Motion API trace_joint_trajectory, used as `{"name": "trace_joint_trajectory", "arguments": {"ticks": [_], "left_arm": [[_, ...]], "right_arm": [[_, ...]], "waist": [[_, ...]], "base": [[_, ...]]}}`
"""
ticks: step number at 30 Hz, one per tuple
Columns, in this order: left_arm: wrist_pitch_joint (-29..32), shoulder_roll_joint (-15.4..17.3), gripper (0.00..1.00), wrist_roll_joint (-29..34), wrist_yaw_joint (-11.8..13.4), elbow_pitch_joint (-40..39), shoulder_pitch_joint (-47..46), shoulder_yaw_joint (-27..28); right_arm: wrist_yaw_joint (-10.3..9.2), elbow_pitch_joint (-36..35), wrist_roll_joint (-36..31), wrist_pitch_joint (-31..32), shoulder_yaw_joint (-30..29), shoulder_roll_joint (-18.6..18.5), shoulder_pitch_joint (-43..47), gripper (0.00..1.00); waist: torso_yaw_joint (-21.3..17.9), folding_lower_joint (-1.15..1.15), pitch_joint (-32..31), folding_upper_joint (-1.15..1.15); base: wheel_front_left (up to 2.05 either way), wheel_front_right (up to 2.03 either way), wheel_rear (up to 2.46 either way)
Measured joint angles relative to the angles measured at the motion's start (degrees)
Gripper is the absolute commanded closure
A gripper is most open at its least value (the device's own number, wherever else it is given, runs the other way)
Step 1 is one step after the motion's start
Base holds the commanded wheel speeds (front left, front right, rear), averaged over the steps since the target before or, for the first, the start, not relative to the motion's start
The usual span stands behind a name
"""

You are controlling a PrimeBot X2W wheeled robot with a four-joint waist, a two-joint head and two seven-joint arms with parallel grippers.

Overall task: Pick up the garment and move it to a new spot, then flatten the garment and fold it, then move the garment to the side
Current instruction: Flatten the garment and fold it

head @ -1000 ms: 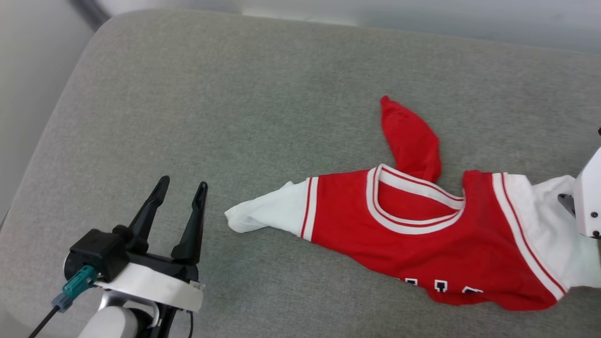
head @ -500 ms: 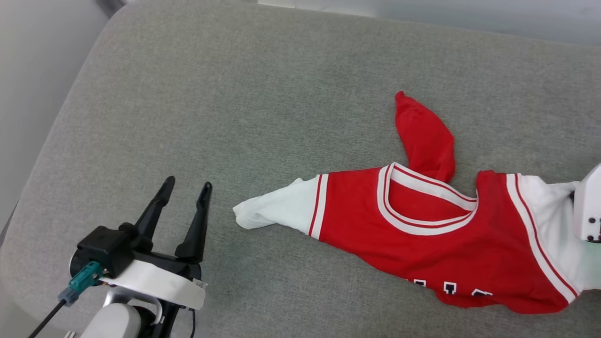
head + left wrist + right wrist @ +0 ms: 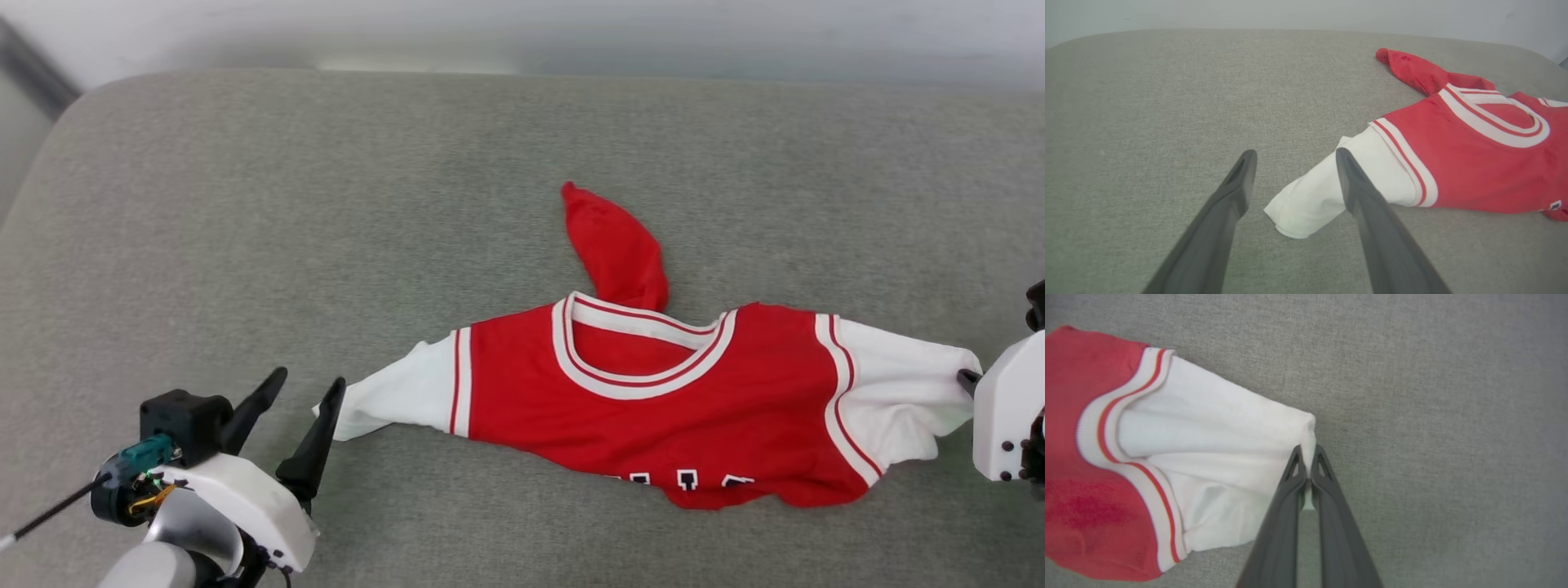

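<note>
The garment (image 3: 653, 408), red with white short sleeves and striped trim, lies stretched sideways on the grey cushion, a red flap sticking up behind its neckline. My right gripper (image 3: 1307, 451) is shut on the outer edge of the white sleeve (image 3: 1208, 428); in the head view this gripper (image 3: 969, 380) sits at the right edge, at that sleeve's tip. My left gripper (image 3: 309, 382) stands open at the lower left, its inner fingertip beside the other white sleeve. In the left wrist view the left gripper (image 3: 1294, 155) straddles that sleeve's end (image 3: 1306, 204), apart from it.
The grey cushion (image 3: 245, 204) spans the whole head view, with a rounded corner at the upper left and its far edge along the top. A pale wall lies beyond. Bare fabric stretches left of and behind the garment.
My right gripper has shut on the right sleeve's edge, and the garment now lies more stretched out. My left gripper has come close to the left sleeve's end. The head camera has shifted.
</note>
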Motion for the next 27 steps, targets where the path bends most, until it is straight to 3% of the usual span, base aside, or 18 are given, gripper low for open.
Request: {"name": "trace_joint_trajectory", "arguments": {"ticks": [4,11,15,27], "left_arm": [[9.33,3.22,0.00,-2.07,0.12,-0.26,-0.03,-0.54],[21.70,7.82,0.00,-4.83,2.56,-3.25,-0.80,-0.25],[25.49,9.12,0.00,-4.32,4.01,-3.33,-2.57,-0.58],[31.54,9.26,0.00,-3.71,4.13,-1.03,-5.72,-3.83]], "right_arm": [[0.00,-4.24,-0.01,0.78,-0.46,0.92,1.61,1.00],[0.00,-8.10,-0.70,1.71,-0.52,2.86,1.75,1.00],[0.00,-8.71,-0.73,1.66,-0.36,3.30,1.57,1.00],[0.00,-9.61,-0.74,0.76,0.51,3.24,0.42,1.00]], "waist": [[-2.23,0.00,0.44,0.00],[-3.99,0.00,2.79,0.00],[-4.53,0.00,4.05,0.00],[-5.19,0.00,7.22,0.00]], "base": [[0.00,0.00,0.00],[0.00,0.00,0.00],[0.00,0.00,0.00],[0.00,0.00,0.00]]}}
